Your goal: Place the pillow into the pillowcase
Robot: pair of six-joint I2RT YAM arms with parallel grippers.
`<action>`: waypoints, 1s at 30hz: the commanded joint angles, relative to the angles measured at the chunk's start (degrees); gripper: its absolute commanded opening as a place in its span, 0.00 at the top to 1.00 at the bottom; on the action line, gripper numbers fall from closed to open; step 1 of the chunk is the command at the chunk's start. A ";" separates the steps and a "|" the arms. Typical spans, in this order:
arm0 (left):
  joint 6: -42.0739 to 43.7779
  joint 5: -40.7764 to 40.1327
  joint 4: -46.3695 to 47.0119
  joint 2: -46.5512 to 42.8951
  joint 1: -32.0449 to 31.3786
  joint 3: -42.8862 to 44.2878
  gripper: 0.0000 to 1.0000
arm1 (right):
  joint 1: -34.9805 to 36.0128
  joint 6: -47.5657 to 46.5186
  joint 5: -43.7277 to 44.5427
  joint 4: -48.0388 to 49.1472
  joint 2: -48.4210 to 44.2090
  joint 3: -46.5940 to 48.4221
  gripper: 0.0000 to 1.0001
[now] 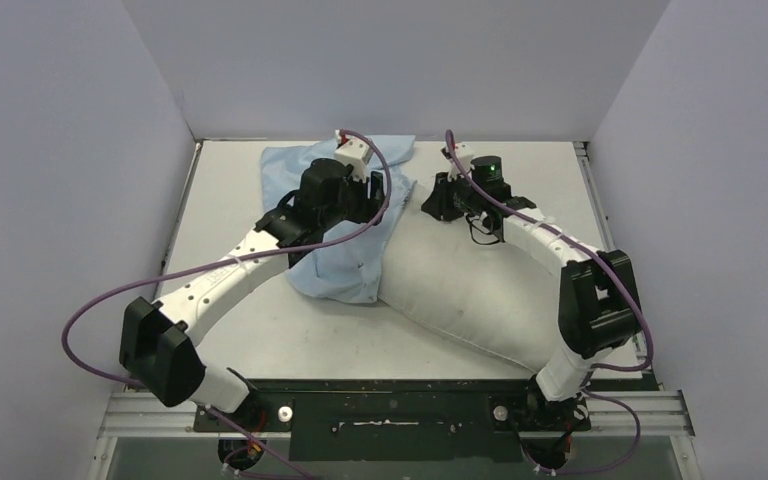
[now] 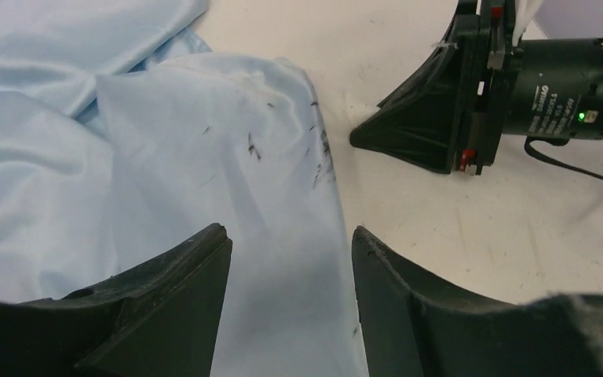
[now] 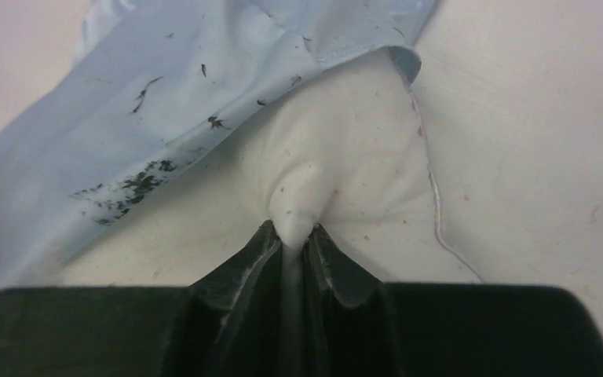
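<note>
The off-white pillow (image 1: 465, 285) lies diagonally across the table, its far end under the edge of the light blue pillowcase (image 1: 335, 265). My right gripper (image 1: 438, 198) is shut on a pinched fold of the pillow (image 3: 297, 206) at its far corner, just outside the pillowcase's open hem (image 3: 204, 86). My left gripper (image 1: 372, 192) is open and empty, its fingers (image 2: 177, 283) hovering over the pillowcase (image 2: 228, 157) near its right edge. The right gripper's black fingers show in the left wrist view (image 2: 416, 129).
The table (image 1: 230, 200) is boxed in by grey walls at left, back and right. Purple cables loop off both arms. The pillowcase bunches toward the back wall (image 1: 380, 150). Dark specks mark the cloth.
</note>
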 commanded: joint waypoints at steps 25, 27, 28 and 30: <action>-6.45 13.58 21.18 14.09 -3.48 14.20 1.00 | 6.65 18.06 6.56 24.98 -13.92 -14.16 1.00; -9.22 14.92 22.99 13.73 -4.56 13.44 1.00 | 6.54 20.71 8.84 29.23 -14.16 -15.62 1.00; -10.16 15.23 23.92 13.59 -5.14 12.23 1.00 | 6.40 21.95 10.95 31.15 -14.19 -16.35 1.00; -12.02 15.51 26.03 13.14 -5.17 8.90 1.00 | 5.79 24.31 14.41 34.33 -13.99 -17.52 1.00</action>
